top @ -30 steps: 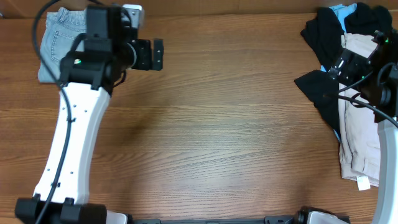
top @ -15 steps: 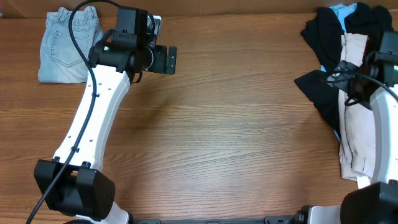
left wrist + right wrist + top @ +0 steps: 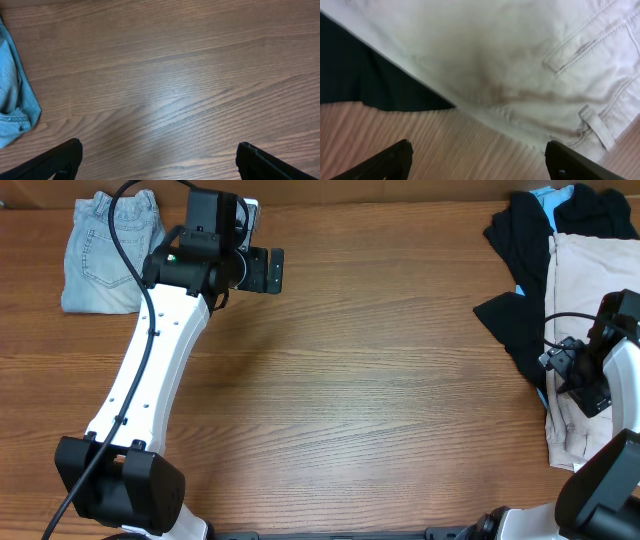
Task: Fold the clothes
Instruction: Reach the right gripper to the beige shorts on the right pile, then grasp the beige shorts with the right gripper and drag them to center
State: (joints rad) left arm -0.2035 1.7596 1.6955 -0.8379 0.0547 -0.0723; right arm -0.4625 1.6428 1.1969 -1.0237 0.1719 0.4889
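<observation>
The pale beige shorts (image 3: 578,290) lie lengthwise at the table's right edge, over a black garment (image 3: 512,320). More black cloth (image 3: 520,230) and a light-blue garment (image 3: 549,194) lie at the back right. My right gripper (image 3: 572,376) is open above the shorts' left edge. In the right wrist view the beige shorts (image 3: 520,60) and black garment (image 3: 365,80) fill the top, with my open gripper (image 3: 477,160) over bare wood. The folded denim shorts (image 3: 105,250) lie at the back left. My left gripper (image 3: 268,270) is open and empty to their right. In the left wrist view the gripper (image 3: 160,162) is open, with the denim (image 3: 12,100) at the left edge.
The wooden table (image 3: 350,400) spans both arms. The left arm's white link (image 3: 140,390) crosses the left side. The right arm (image 3: 615,470) covers the front end of the beige shorts, hiding their white tag.
My left gripper moved right, away from the denim shorts, then held still. My right gripper moved from the back of the pile towards the front, along the beige shorts.
</observation>
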